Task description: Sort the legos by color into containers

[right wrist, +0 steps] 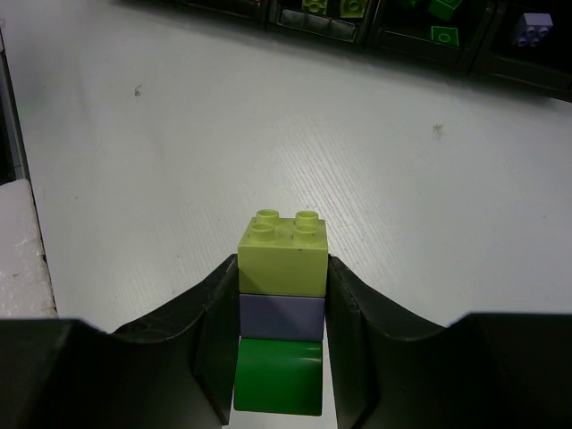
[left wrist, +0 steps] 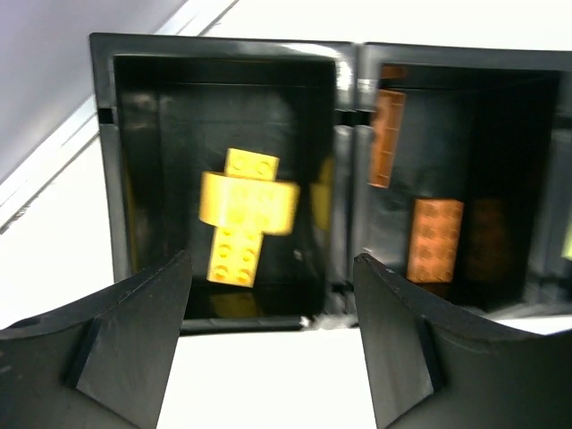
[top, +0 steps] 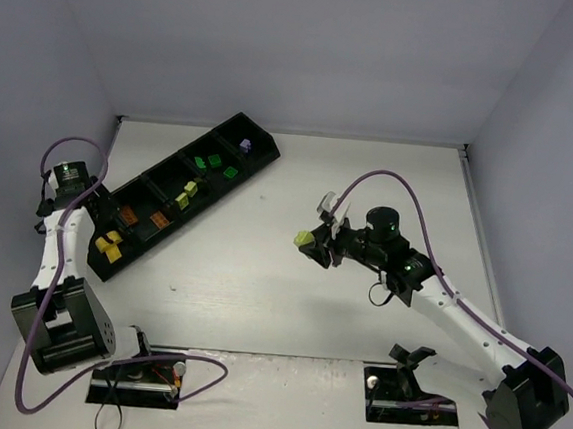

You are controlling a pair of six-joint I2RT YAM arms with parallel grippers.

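Observation:
The black tray of containers (top: 198, 217) lies diagonally at the left. My left gripper (left wrist: 273, 268) hangs open over its near end compartment (left wrist: 134, 179), with nothing between the fingers. Yellow legos (left wrist: 239, 250) lie in that compartment, and a blurred yellow one (left wrist: 248, 201) is above them. Orange legos (left wrist: 435, 237) sit in the neighbouring compartment. My right gripper (right wrist: 281, 286) is shut on a stack of legos: a lime brick (right wrist: 281, 255) on top, purple in the middle, green at the bottom. In the top view this stack (top: 304, 239) is held above the table's middle.
Further along the tray are lime legos (top: 185, 196), green ones (top: 216, 163) and a purple one (top: 244, 146) in separate compartments. The white table (top: 260, 283) is walled on three sides. Purple cables loop off both arms.

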